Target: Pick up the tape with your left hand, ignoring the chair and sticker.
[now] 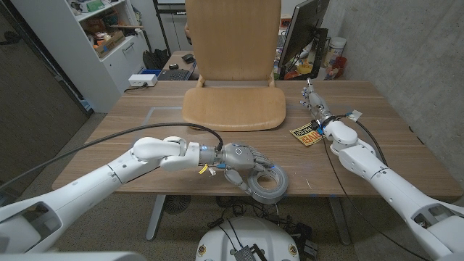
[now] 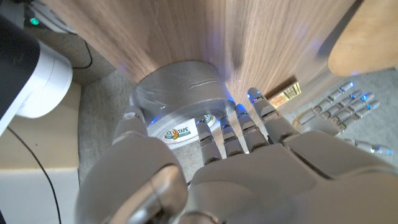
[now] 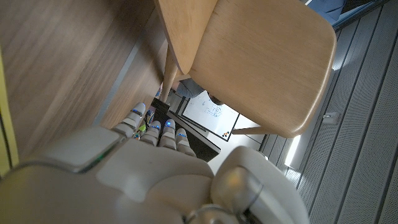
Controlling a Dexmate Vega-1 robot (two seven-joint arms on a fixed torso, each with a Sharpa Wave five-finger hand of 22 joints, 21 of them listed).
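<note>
**Head view status: left hand on tape at near table edge**

Head view places the tape [image 1: 266, 183] at the near edge of the wooden table [image 1: 145, 123], slightly right of centre; it is a thick grey roll lying flat, with its hollow core facing up. The left hand [image 1: 243, 160] lies over the far-left side of the roll; fingers [image 1: 270, 169] lie over the far rim while the rest of the hand is beside the outer wall. Left wrist view shows the hand still closing; fingers [image 2: 239, 127] lie over the rim, the thumb side [image 2: 127, 130] is by the outer wall, and the roll is not yet clamped between them. Surface of the tape [image 2: 180, 84] is dull silver-grey with faint creases; a pale label with printed lettering [image 2: 180, 132] sits inside the core; blue light glints along the rim near the fingertips. Whether the roll is clear of the table cannot be determined.

The chair [image 1: 232, 72] rests on the table at the far middle, seat toward the robot; a yellow-and-black sticker [image 1: 307, 134] lies flat right of the seat. The right hand [image 1: 316, 107] stands just beyond the sticker, near the seat's right corner; right wrist view shows its fingers [image 3: 155, 127] extended together and holding nothing, with the chair [image 3: 261, 62] beyond them.
</note>
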